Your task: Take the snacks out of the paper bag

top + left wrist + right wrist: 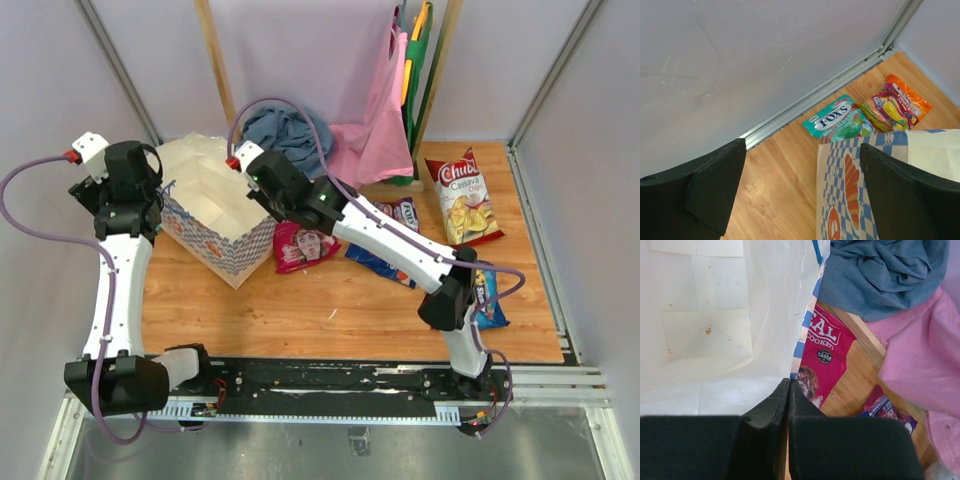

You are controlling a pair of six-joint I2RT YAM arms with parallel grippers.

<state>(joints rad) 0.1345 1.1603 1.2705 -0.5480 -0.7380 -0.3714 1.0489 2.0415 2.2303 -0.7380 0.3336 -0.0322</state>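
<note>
The cream paper bag (215, 215) with a blue checkered band stands open at the back left. In the right wrist view its inside (705, 340) shows only bare paper. My right gripper (250, 178) is shut on the bag's right rim (790, 381). My left gripper (150, 205) is open at the bag's left corner, and the checkered wall (845, 190) stands beyond its right finger. Snacks lie on the table: the magenta Real bag (303, 245), the Chuds bag (462, 195), dark blue bags (395, 235), a teal Fox's packet (837, 120) and an orange packet (897, 105).
A grey-blue cloth (285, 130) and pink (375, 135) and green (418, 60) cloth bags lie at the back wall. Another blue packet (487, 292) lies by the right arm. Grey walls with metal rails close in the wooden table (340, 300) on three sides.
</note>
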